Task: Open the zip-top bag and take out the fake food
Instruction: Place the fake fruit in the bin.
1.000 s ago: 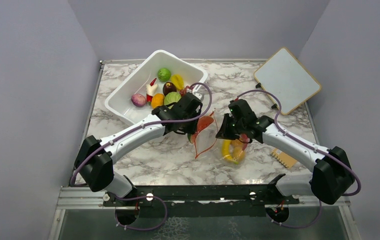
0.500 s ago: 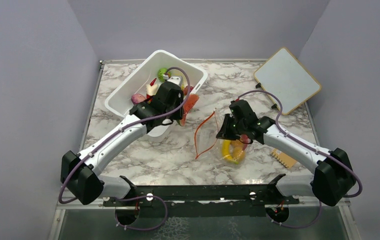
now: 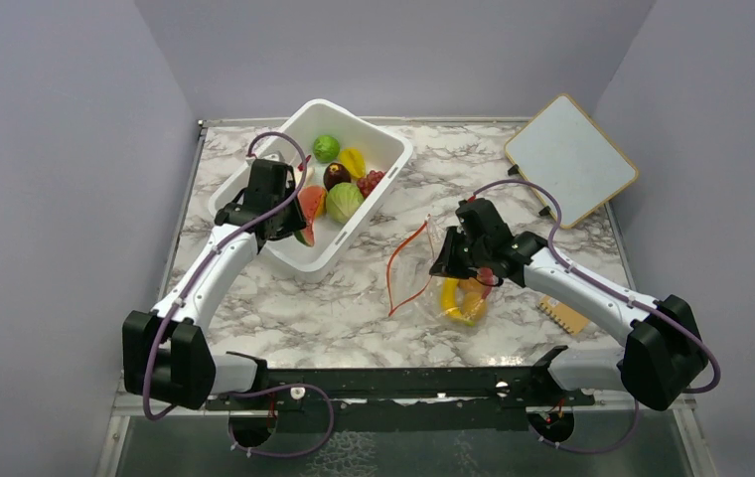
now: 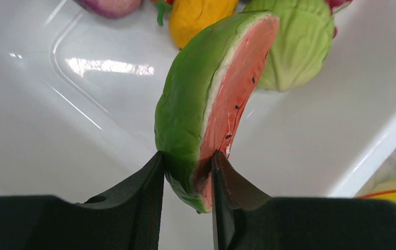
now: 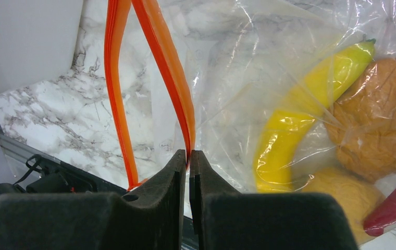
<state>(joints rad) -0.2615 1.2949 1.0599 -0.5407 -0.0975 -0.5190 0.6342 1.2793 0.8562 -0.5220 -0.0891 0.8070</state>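
**Q:** Where is the left pincer?

**A:** Left of centre in the overhead view, at the near corner of a white rectangular plastic tub. In its wrist view the jaws stand partly apart. They are clamped on the lower tip of a toy plastic watermelon slice, with green rind on the left and pink-red flesh on the right. Whether the slice touches the tub floor cannot be told.

**Q:** What else is in the tub?

**A:** A pale green cabbage sits just behind the slice. A yellow-orange piece and a purple piece lie at the frame's top edge.

**Q:** And the right pincer?

**A:** Right of centre overhead. Its jaws are almost together, pinching one side of the orange-red zip strip on a clear, floppy plastic zip-top bag. The strip's two sides stand apart, so the mouth is open.

**Q:** Where is the bag?

**A:** On the marble-patterned bench, centre-right overhead and well apart from the tub. Inside it are a yellow banana, round orange fruits and a red piece in the lower right corner.
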